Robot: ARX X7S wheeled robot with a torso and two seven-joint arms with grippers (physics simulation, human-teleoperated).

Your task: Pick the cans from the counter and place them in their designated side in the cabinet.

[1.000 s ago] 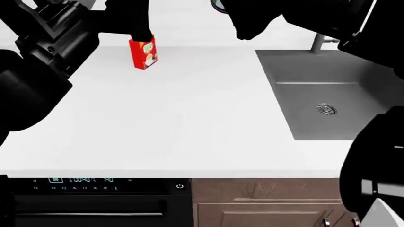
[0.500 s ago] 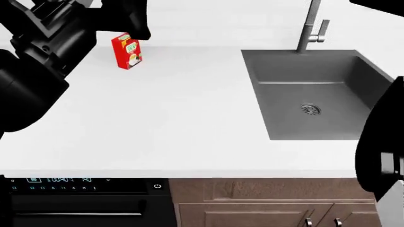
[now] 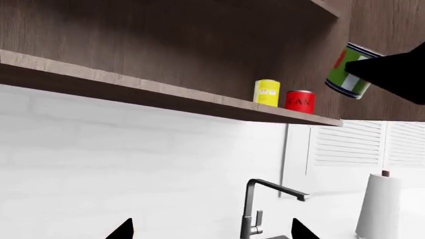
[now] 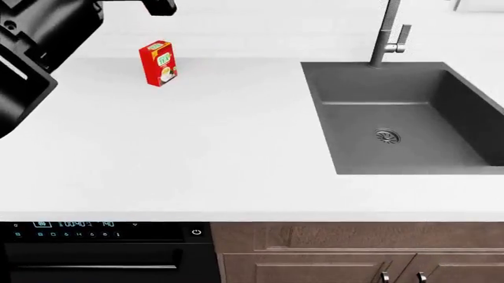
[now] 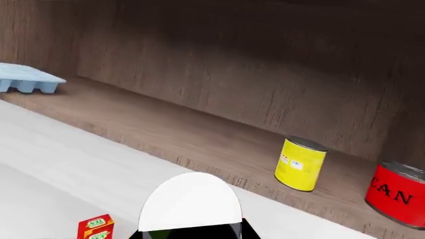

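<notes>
My right gripper [image 3: 393, 72] is shut on the dark green can [image 3: 343, 74] with a red label, held up beside the cabinet shelf [image 3: 133, 87]. In the right wrist view that can shows as a pale round end [image 5: 191, 201] between the fingers of the right gripper [image 5: 191, 232]. The yellow can [image 5: 300, 164] stands upright on the shelf [image 5: 166, 129], also seen as the yellow can [image 3: 267, 92] from the left wrist. My left gripper [image 3: 211, 234] is open with nothing in it. No can stands on the white counter [image 4: 205, 147].
A red can [image 5: 397, 194] stands next to the yellow one. A light blue ice tray [image 5: 27, 79] lies at the shelf's other end. On the counter are a red tea box [image 4: 158, 63], the sink [image 4: 473, 112] and its faucet [image 4: 386, 32]. A paper towel roll [image 3: 378, 204] stands by the wall.
The right arm has risen out of the head view. The left arm has pulled up and to the left. The tea box has not moved since half a second ago.
</notes>
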